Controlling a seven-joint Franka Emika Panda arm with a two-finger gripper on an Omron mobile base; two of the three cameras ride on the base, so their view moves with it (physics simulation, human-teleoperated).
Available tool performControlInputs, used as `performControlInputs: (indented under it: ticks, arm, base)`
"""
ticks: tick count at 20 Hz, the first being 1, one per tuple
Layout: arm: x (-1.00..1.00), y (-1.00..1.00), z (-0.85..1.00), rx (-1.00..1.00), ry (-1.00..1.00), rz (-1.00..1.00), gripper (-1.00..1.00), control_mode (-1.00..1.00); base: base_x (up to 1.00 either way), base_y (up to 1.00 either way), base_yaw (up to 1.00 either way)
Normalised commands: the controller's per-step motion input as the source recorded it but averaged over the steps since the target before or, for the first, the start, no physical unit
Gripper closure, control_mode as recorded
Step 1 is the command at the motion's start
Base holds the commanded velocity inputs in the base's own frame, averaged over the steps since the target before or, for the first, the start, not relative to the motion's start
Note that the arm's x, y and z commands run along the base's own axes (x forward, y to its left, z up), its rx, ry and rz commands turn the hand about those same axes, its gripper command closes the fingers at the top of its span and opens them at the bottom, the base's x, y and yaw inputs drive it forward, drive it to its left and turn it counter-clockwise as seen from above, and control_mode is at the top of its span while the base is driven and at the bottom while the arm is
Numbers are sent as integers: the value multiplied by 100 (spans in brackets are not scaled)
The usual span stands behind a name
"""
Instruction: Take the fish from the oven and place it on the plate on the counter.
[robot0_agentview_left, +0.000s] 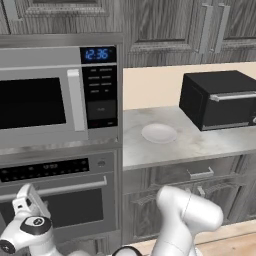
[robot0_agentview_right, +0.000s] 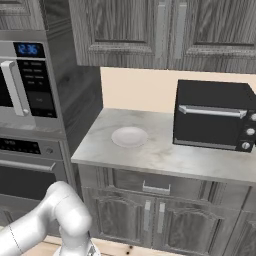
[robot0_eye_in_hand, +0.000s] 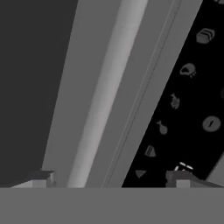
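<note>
Your oven (robot0_agentview_left: 55, 200) sits shut below the microwave (robot0_agentview_left: 50, 95), steel front, black control strip, dark glass door; the fish isn't visible, so its heading can't be told. The oven's bar handle (robot0_agentview_left: 60, 189) runs level across the door (in the hand view it crosses steeply, beside the icon strip). The fingers (robot0_eye_in_hand: 111, 178) stand spread wide, pinching nothing, close before that handle. To the right, the white plate (robot0_agentview_left: 159, 133) lies bare on the marbled table (robot0_agentview_left: 210, 142), near a black toaster oven (robot0_agentview_left: 220, 99); grey cabinets hang above.
</note>
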Motion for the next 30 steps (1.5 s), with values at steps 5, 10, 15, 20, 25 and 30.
performControlInputs:
  ticks: [5,10,15,20,25,30]
  arm:
    - [8,0,-9,5,0,-6,-100,-100]
    - [7,0,-43,19,-1,0,-100,-100]
    - [20,0,-54,24,-5,0,-100,-100]
    - [17,0,-6,16,-1,0,-100,-100]
    - [32,0,2,6,0,0,-100,-100]
    - [54,0,6,3,0,0,-100,-100]
  base:
    - [0,0,0]
    - [0,0,0]
    - [0,0,0]
    - [0,0,0]
    - [0,0,0]
    - [0,0,0]
